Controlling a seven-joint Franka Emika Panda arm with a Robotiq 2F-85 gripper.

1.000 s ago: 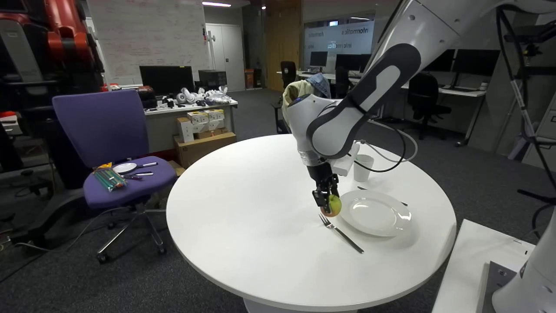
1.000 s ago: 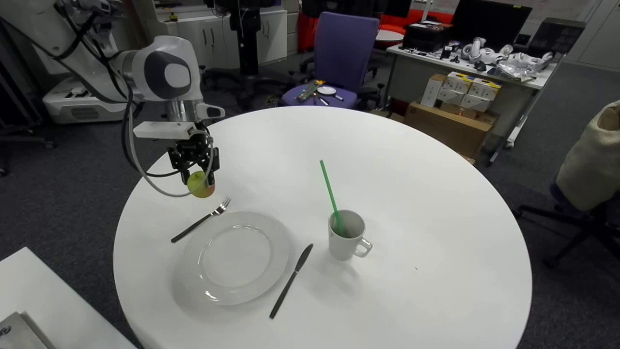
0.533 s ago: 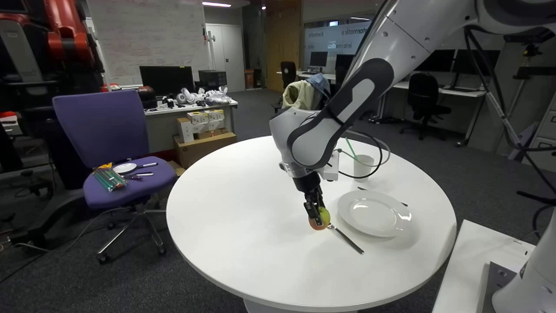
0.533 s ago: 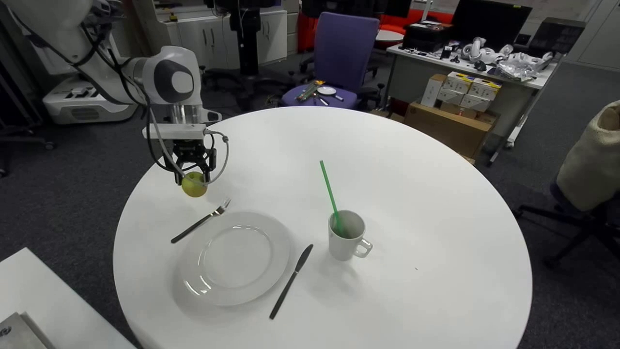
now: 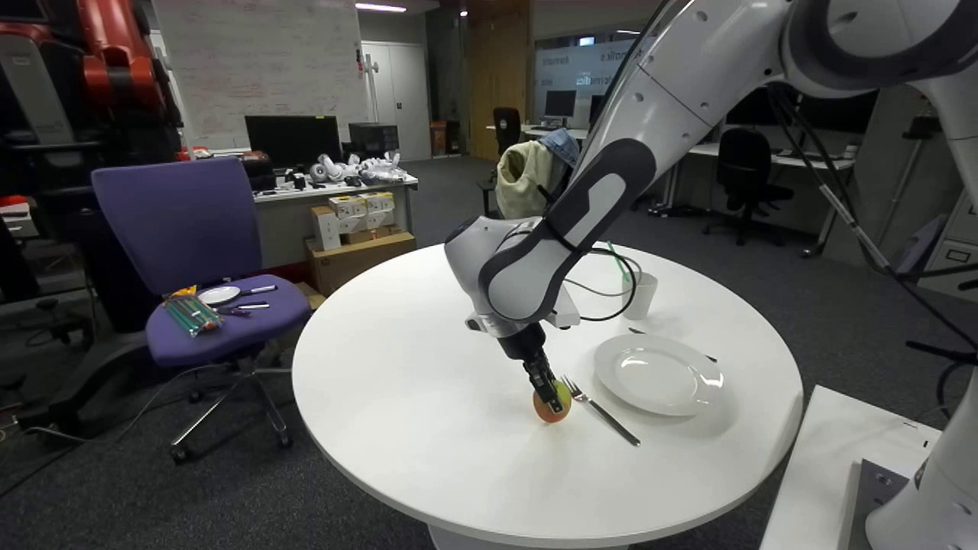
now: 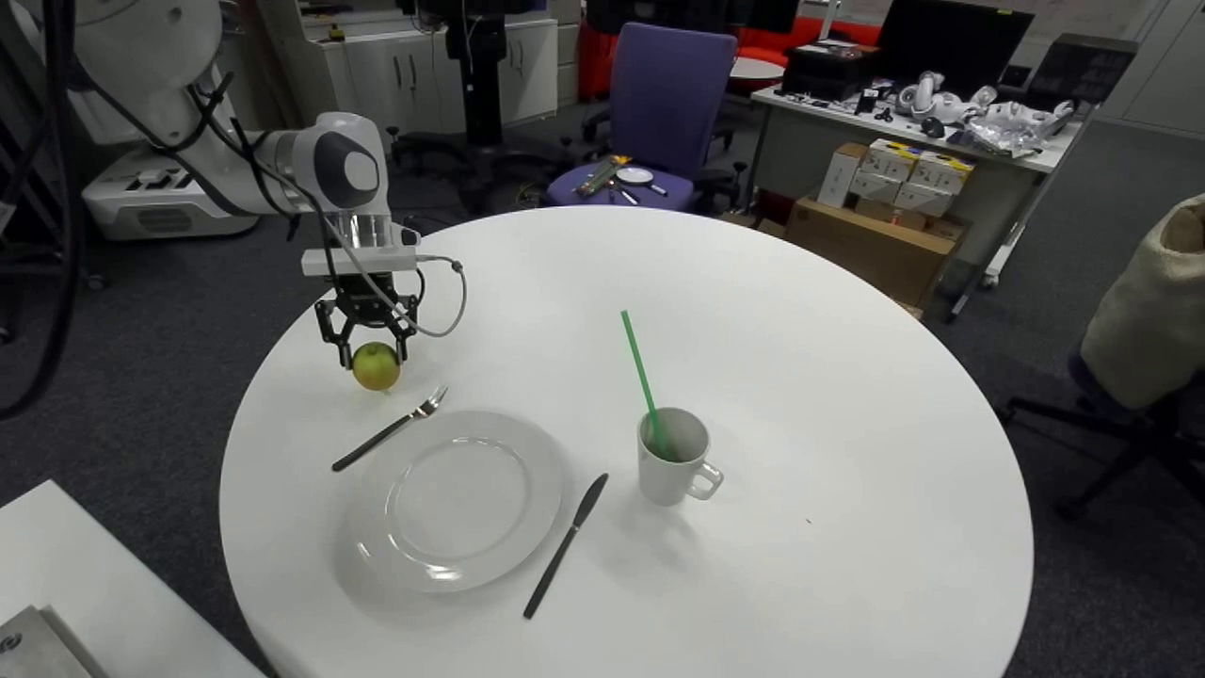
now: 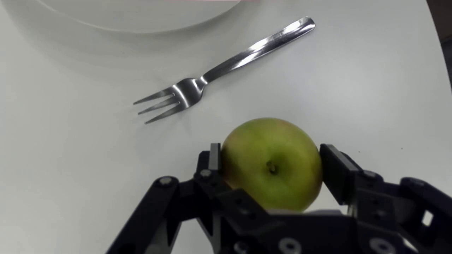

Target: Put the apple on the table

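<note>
The apple, yellow-green with a reddish blush, shows in both exterior views (image 5: 565, 394) (image 6: 376, 368) and from above, stem up, in the wrist view (image 7: 275, 148). My gripper (image 6: 375, 361) is shut on it, with one pad against each side in the wrist view (image 7: 271, 160). The gripper points down and is tilted in an exterior view (image 5: 552, 403). The apple is low over the white round table (image 5: 428, 367), beside the fork. I cannot tell whether its underside touches the table top. The near finger hides part of it in that exterior view.
A fork (image 7: 189, 92) lies beside the apple, between it and the white plate (image 6: 555, 490). A knife (image 6: 565, 549) lies past the plate. A white mug (image 6: 666, 480) with a green straw (image 6: 640, 363) stands beyond the knife. The table edge (image 7: 436, 42) is near.
The arm has lowered and carried the apple past the fork, away from the plate, to the table area beside the fork. The gripper stays around the apple; plate, fork, knife and mug are unmoved.
</note>
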